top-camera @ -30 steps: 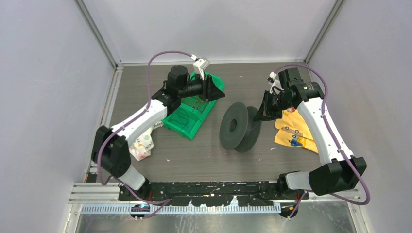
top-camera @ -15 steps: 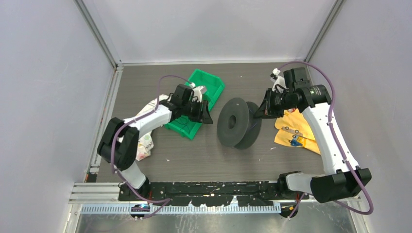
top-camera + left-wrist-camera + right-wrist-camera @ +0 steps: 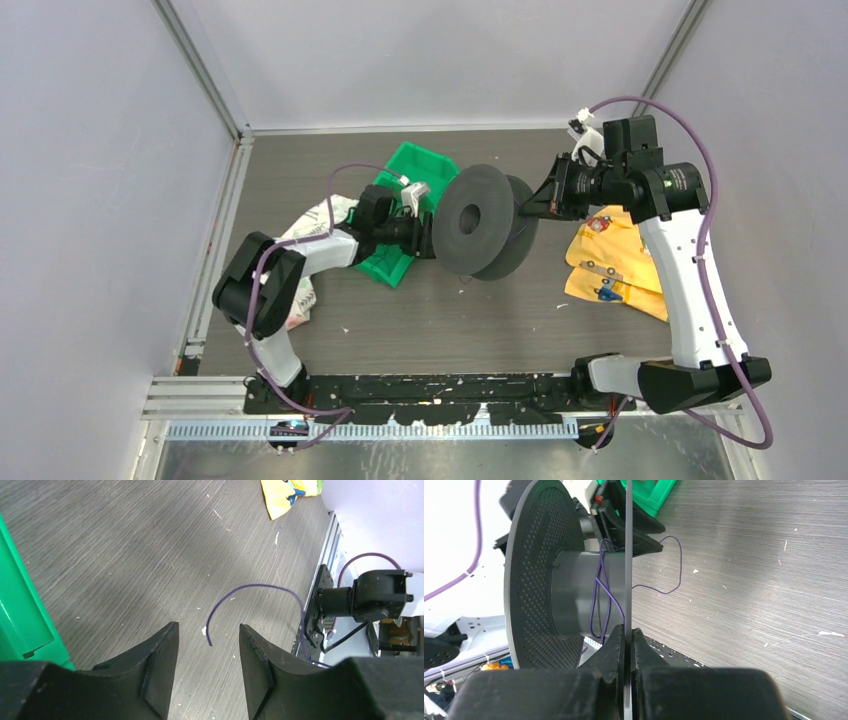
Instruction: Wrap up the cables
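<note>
Gripper work at the spool: the right gripper (image 3: 628, 630) is pinched tight on the thin rim of one flange of a black spool (image 3: 531, 580). That flange runs edge-on down the centre of the right-wrist frame, with the hub lying across the picture to its left. A thin purple cable (image 3: 601, 587) makes only a few slack, crossing turns round the hub, then spills past the gripped flange in a loose loop toward upper right of frame. Opposite, the left gripper (image 3: 207, 630) has its fingers about half open and holds nothing. In its own view the cable's free tail ends at lower centre, in line with the gap between the tips, and arcs away to the right. Whether the tail rests on the wood-grain table (image 3: 125, 545) or hangs above it cannot be told. A green bin (image 3: 20, 610) edges the left of that frame. The left arm looks nearer the tail, so the take would likely fall to it, straight ahead, while the right steadies the spool.
</note>
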Robot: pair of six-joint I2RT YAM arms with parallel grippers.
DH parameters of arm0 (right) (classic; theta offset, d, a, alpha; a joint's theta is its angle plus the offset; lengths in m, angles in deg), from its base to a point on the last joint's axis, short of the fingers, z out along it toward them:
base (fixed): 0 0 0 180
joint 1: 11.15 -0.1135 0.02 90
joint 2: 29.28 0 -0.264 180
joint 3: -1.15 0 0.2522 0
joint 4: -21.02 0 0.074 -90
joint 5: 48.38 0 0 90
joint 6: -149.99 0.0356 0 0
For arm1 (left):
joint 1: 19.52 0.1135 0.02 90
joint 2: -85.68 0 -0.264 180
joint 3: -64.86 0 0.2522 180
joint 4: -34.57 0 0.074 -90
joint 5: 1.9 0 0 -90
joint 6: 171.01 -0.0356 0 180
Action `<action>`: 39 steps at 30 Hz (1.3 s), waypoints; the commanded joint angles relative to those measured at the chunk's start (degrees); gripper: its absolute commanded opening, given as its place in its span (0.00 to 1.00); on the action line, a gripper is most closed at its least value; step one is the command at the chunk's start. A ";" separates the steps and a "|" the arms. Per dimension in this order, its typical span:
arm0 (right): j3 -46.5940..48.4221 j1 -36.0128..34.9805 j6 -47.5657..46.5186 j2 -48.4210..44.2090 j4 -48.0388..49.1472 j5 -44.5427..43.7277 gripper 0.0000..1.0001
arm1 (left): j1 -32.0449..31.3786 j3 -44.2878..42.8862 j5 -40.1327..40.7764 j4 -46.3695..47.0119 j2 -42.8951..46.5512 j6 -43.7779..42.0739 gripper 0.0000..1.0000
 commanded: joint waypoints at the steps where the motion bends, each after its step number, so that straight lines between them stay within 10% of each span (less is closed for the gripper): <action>1: 3.83 -0.20 2.36 -0.03 1.53 4.02 0.01 | -0.41 3.23 -3.45 15.66 -1.88 2.69 0.50; 22: 4.04 -0.24 2.37 0.46 1.99 3.38 0.00 | -1.14 0.46 -10.25 20.56 -9.02 9.69 0.48; 30: 3.17 -0.26 2.33 0.29 2.39 2.71 0.01 | -1.09 0.49 -9.44 20.18 -8.51 9.81 0.03; 39: 0.74 -0.24 0.31 0.03 1.37 4.23 0.01 | 2.16 -7.31 0.57 1.45 -0.91 3.07 0.00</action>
